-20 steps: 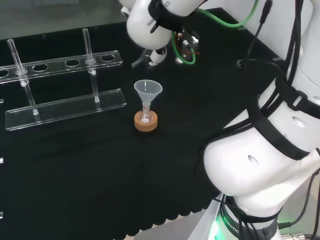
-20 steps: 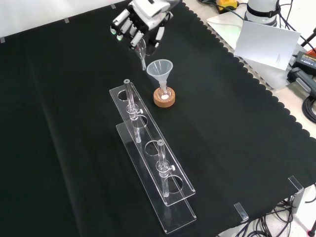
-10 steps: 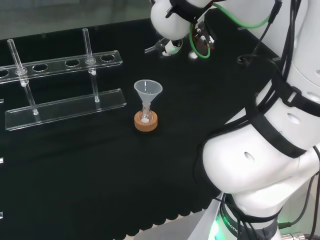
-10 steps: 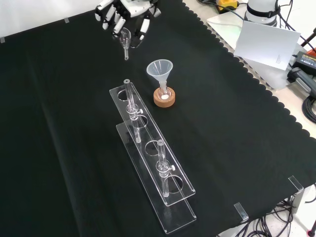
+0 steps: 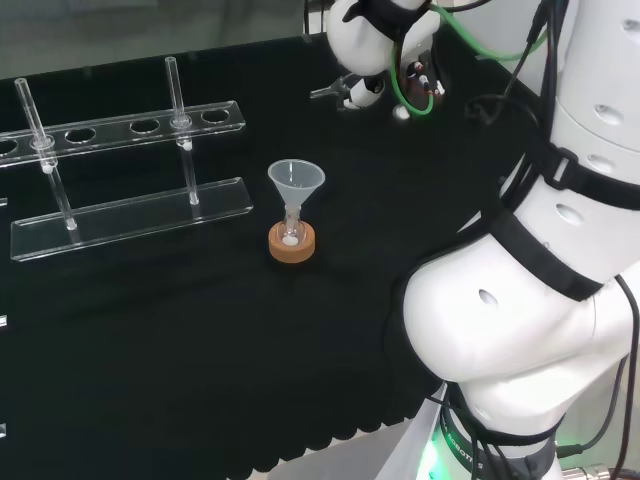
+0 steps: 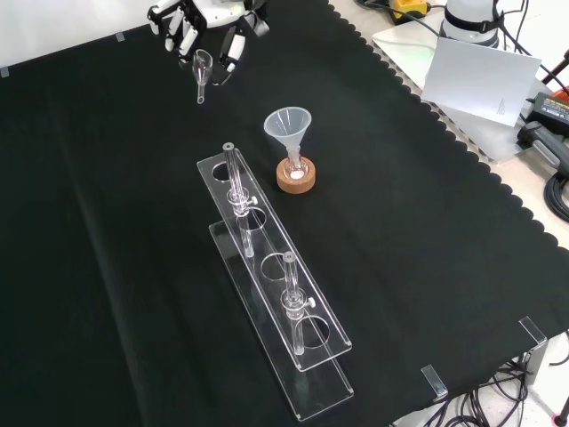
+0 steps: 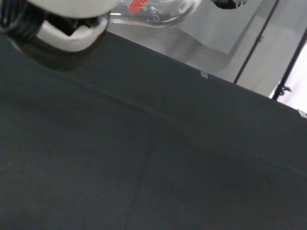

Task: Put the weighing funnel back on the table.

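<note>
The weighing funnel point(image 6: 202, 69) is not yet lying on the black cloth point(image 6: 107, 196). It is hanging stem down in the upper left of the front view. The hand point(image 6: 209, 11) is reaching down from the top edge and pinching it between curled fingers and thumb. In my judgement, lowering and releasing are left to do.

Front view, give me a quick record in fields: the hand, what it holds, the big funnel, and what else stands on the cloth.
hand: top left of the front view, fingers curled round the weighing funnel
weighing funnel: held, stem pointing out below the fingers, not set down
funnel: mouth up, stem in a small flask on a cork ring
rack: clear, two tubes standing in it
</note>
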Robot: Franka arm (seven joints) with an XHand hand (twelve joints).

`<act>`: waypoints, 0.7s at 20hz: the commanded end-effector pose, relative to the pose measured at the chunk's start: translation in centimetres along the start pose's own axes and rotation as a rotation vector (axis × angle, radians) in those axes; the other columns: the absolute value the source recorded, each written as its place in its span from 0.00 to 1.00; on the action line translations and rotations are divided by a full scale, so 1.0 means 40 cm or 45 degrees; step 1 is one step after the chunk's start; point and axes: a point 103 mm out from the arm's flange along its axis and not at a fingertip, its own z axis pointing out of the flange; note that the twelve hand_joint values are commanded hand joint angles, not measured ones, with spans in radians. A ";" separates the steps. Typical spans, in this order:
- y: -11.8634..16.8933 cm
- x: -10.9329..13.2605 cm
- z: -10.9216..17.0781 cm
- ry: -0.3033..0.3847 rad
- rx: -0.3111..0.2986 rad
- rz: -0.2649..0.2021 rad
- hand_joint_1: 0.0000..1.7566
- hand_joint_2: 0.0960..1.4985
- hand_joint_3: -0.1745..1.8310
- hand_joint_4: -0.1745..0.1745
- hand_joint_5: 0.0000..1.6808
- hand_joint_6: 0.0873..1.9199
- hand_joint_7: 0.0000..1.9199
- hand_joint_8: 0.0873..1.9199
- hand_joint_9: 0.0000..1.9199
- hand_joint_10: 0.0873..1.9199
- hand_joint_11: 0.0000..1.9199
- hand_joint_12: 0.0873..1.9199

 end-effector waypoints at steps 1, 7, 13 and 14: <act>0.022 -0.087 0.096 0.080 0.002 0.074 0.63 0.36 0.47 1.00 0.75 0.35 0.90 0.00 0.63 0.03 0.17 0.68; 0.032 -0.119 0.188 0.113 0.038 0.122 0.63 0.36 0.47 1.00 0.75 0.35 0.90 0.00 0.63 0.03 0.17 0.68; 0.036 -0.124 0.272 0.133 0.092 0.147 0.63 0.36 0.47 1.00 0.76 0.35 0.90 0.00 0.63 0.03 0.17 0.68; 0.034 -0.123 0.282 0.138 0.095 0.150 0.63 0.36 0.47 1.00 0.76 0.35 0.90 0.00 0.63 0.03 0.17 0.68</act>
